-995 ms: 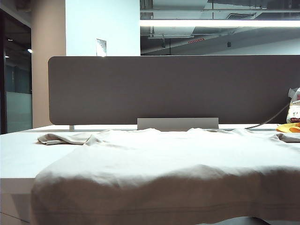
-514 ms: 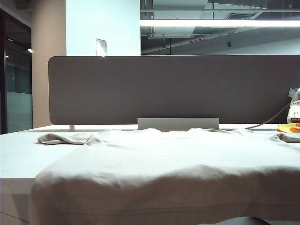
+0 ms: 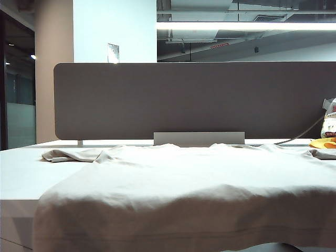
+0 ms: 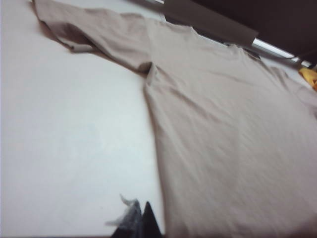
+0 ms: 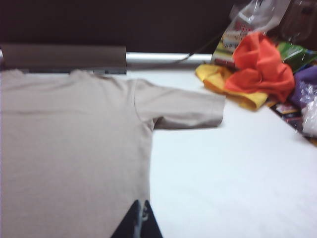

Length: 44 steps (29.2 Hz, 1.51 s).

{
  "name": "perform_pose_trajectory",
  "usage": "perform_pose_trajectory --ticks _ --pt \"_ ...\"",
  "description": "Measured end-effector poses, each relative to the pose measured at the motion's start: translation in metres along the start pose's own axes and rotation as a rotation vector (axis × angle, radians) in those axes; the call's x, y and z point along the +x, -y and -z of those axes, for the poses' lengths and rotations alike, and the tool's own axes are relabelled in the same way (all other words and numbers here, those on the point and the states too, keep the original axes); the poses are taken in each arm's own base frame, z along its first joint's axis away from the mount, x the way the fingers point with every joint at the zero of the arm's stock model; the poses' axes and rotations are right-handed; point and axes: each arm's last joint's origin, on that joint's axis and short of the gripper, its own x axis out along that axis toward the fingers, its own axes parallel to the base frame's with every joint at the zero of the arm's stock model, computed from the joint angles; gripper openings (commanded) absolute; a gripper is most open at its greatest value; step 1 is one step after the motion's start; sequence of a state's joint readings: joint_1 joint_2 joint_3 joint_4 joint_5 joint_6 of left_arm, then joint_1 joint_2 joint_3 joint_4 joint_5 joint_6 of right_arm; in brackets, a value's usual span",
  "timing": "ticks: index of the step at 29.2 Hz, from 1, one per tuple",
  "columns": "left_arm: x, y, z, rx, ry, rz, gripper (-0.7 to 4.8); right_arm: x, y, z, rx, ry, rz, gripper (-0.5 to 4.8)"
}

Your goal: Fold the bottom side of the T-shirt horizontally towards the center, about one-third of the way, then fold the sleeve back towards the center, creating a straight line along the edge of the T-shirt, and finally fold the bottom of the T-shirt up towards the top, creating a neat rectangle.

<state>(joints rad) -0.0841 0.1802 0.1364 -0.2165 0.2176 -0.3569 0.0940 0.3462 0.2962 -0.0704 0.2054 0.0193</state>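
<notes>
My left jaws [image 4: 138, 223] are pressed together with nothing between them, their dark tips hanging over the bare desk [image 4: 64, 148] just beside the T-shirt's [image 4: 223, 124] side edge. My right jaws [image 5: 140, 222] are likewise pressed together and empty, poised right over the shirt's other side edge, where beige cloth meets white desk. Neither pair shows in the exterior view. The T-shirt lies flat and unfolded, spread nearly across the whole desk, collar toward the dark partition [image 3: 194, 100], one sleeve [image 4: 74, 25] stretched out on my left side and the other sleeve [image 5: 183, 109] on my right. The bottom of the T-shirt [image 3: 173, 231] drapes over the near desk edge, its stitch lines faintly visible. Beyond the right sleeve sits a heap of coloured cloth, orange [image 5: 260, 67] on yellow, with packets behind it, well apart from the shirt body. No fold is made yet, so I judge the step in hand to be the first one: taking a long side edge and laying it toward the centre. To do that well I would spread the jaws before coming down, pinch only the top edge of the fabric at two points far apart along that side, lift just enough to clear the desk, and carry both points across together so the crease runs straight from shoulder to hem rather than slanting.
</notes>
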Motion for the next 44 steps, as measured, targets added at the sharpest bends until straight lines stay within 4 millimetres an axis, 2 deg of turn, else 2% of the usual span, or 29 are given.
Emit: perform_pose_trajectory --ticks 4,7,17,20,24,28,32,37,41,44 --pt "0.007 0.004 -0.013 -0.014 -0.076 -0.007 -0.06 0.010 -0.002 -0.008 0.018 -0.086 0.003 -0.05" --pt "0.015 0.005 -0.020 -0.029 -0.144 0.001 -0.06 0.017 -0.003 -0.011 0.108 -0.154 0.016 -0.05" --pt "0.050 0.000 -0.020 -0.059 -0.403 0.017 -0.06 0.037 -0.005 -0.018 0.147 -0.358 0.040 -0.04" --pt "0.058 -0.001 -0.020 -0.059 -0.445 0.031 -0.06 0.044 0.001 -0.016 0.167 -0.445 0.031 0.28" --pt "0.063 -0.001 -0.021 -0.057 -0.469 0.048 -0.04 0.054 0.012 -0.008 0.225 -0.553 0.007 1.21" --pt "0.063 -0.001 -0.020 -0.059 -0.480 0.074 0.01 0.058 0.026 0.003 0.322 -0.655 -0.012 1.27" --pt "0.063 0.000 -0.019 -0.072 -0.498 0.112 0.89 0.058 0.036 0.010 0.383 -0.715 -0.004 1.28" --pt "0.067 0.003 -0.012 -0.083 -0.560 0.126 0.94 0.061 0.037 0.015 0.393 -0.753 0.000 2.50" --pt "0.074 0.008 -0.003 -0.094 -0.629 0.144 1.05 0.065 0.037 0.020 0.400 -0.791 0.002 2.67" --pt "0.080 0.014 0.004 -0.091 -0.670 0.169 1.51 0.069 0.038 0.027 0.407 -0.834 0.007 2.67"
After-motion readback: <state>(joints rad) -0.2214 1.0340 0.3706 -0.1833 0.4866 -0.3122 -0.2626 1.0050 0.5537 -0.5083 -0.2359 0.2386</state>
